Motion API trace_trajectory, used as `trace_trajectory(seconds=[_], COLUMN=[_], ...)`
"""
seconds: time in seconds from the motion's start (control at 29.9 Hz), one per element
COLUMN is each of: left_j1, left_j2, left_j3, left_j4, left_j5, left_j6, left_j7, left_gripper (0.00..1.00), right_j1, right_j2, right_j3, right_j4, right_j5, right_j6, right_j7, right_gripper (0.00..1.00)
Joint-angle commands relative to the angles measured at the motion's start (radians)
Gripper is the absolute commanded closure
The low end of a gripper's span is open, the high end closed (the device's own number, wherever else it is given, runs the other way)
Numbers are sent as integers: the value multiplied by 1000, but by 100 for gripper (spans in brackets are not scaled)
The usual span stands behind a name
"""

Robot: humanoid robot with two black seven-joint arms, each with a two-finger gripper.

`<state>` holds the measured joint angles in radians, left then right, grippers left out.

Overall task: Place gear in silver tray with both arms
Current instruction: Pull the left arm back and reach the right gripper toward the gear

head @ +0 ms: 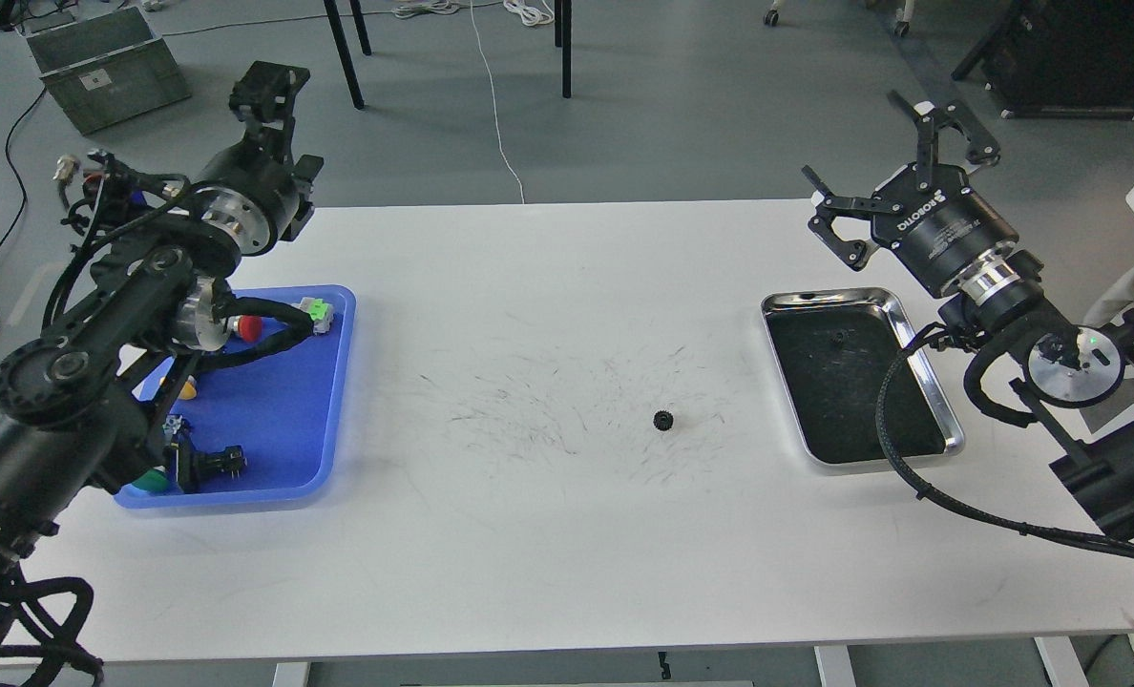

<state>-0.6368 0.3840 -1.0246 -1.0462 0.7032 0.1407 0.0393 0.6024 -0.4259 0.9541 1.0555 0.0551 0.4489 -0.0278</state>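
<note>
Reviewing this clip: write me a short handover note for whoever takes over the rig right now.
Right gripper: jaws open, empty, raised above the table's far right edge, behind the silver tray.
Left gripper: raised over the far left corner; jaws cannot be told apart.
Gear: lying on the white table near the middle, left of the silver tray, untouched.
A small dark piece already lies in the tray; too small to identify.
Still to do: pick up the gear, place it in the tray.

A robotics lab or workshop: a scuffed white tabletop (pixel 548 496) stands on a grey floor (pixel 682 124) strewn with loose cables (pixel 495 105), with a grey storage crate (pixel 104 67), castor wheels (pixel 772 16) and dark equipment (pixel 1082 52) at the edges
</note>
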Motion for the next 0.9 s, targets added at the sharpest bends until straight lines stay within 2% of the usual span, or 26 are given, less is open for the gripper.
trace_trajectory(seconds=[0.0,0.2,0.33,0.47,0.6,0.77,0.87], left_j1=[75,106,108,106,106,106,106], left_j2=[22,42,36,35,38,42,42], left_j3=[-49,-65,-65,-66,-58,-45,-45], left_j4=[27,170,256,282,284,282,282], left_j5=[-137,-309,-335,-337,-329,-323,-323], left_j6=[-30,-225,-355,-463,-471,-471,-469], left_j7=[-41,-125,-133,-133,-136,-147,-147], left_gripper=[2,2,2,2,2,2,2], right_j1=[55,284,411,453,453,456,461], right_j2=[-36,-74,-77,-80,-85,-97,-93], right_j3=[-98,-452,-636,-733,-785,-868,-899], right_j4=[87,90,98,141,170,169,164], right_j5=[-133,-297,-453,-732,-928,-1067,-1130], right_j6=[-27,-36,-45,-53,-58,-58,-58], right_j7=[-3,-38,-44,-44,-44,-46,-69], right_gripper=[5,4,3,3,2,2,2])
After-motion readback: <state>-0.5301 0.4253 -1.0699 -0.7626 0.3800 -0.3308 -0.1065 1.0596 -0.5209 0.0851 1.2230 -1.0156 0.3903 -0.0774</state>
